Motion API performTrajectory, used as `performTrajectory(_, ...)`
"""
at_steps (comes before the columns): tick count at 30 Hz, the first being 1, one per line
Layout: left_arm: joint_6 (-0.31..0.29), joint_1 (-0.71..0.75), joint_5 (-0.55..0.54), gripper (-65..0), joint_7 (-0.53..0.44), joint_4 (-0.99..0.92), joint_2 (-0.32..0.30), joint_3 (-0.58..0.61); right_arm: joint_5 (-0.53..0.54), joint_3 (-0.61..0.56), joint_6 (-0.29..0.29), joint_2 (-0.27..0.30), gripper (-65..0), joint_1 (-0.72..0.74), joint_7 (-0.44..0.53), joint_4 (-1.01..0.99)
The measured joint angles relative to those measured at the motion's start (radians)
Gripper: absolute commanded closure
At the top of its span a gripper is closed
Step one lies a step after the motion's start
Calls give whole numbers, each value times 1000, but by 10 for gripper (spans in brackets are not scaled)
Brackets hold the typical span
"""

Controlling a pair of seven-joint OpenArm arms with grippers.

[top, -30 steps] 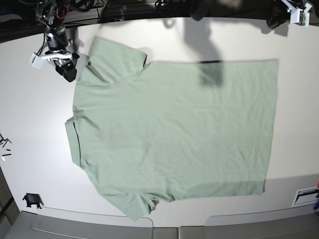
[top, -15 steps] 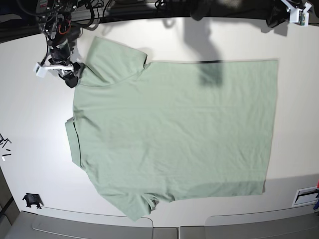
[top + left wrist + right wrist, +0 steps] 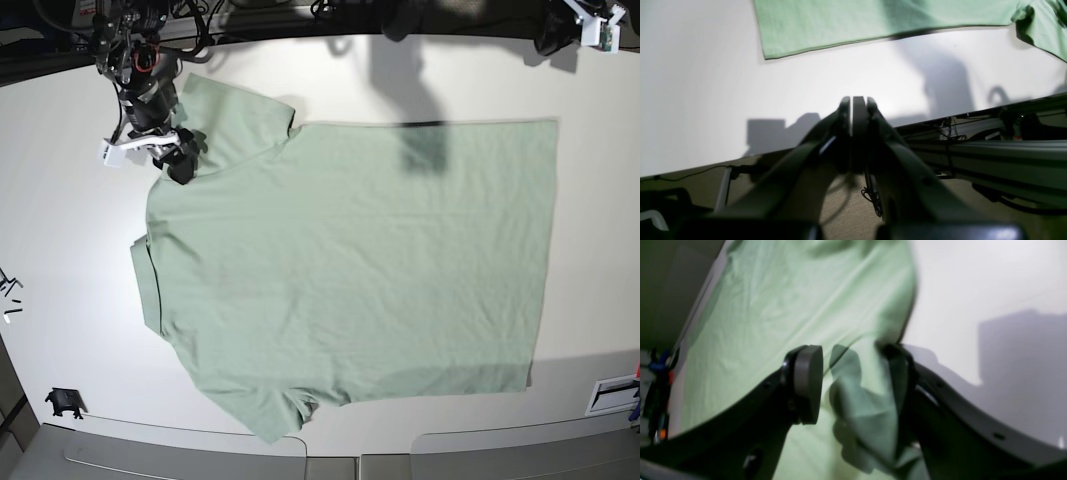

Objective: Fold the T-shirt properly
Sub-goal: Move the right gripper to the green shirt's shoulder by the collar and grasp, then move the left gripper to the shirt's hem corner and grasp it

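T-shirt (image 3: 350, 270) lies flat for folding; right fingers (image 3: 808, 383) spread astride its ten-o'clock sleeve edge; left fingers (image 3: 853, 113) pressed together, parked off the bench (image 3: 60, 230)

White table (image 3: 60, 250), hard shadows

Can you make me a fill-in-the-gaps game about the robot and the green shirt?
1. The T-shirt lies spread out on the ____ table.
2. The right gripper has its jaws ____ around the edge of a sleeve.
3. The left gripper is ____, holding nothing.
4. In the base view, the shirt's collar points toward the ____ side.

Missing words: white; open; shut; left
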Motion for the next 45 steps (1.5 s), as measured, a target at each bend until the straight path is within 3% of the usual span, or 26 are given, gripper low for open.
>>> performTrajectory(5,-1,-3,81,-74,1,0,0,0,0,0,0,-17,-279,0,11,0)
performTrajectory(12,-3,-89,180,-92,-4,0,1,0,-23,1,0,-32,-6,0,3,1)
performTrajectory(15,-3,-131,187,-99,-3,0,3,0,-55,1,0,-41,0,0,3,1)
performTrajectory(17,16,-157,186,-148,-1,0,3,0,-55,1,0,-43,0,1,3,2)
performTrajectory(20,112,-204,178,-225,24,-3,3,0,-53,1,0,-43,0,0,2,3)
performTrajectory(23,183,-272,101,-243,31,-65,4,0,-68,2,0,-44,0,0,0,3)
performTrajectory(26,184,-351,-13,-243,79,-188,5,-1,-68,2,0,-43,0,0,0,3)
performTrajectory(32,175,-523,-142,-244,189,-472,9,-1,-68,2,3,-43,0,0,0,3)
performTrajectory(35,113,-592,-210,-265,258,-556,9,-2,-68,2,3,-44,0,0,0,3)
performTrajectory(45,97,-770,-248,-267,256,-785,8,-5,-68,2,3,-44,0,0,-2,3)
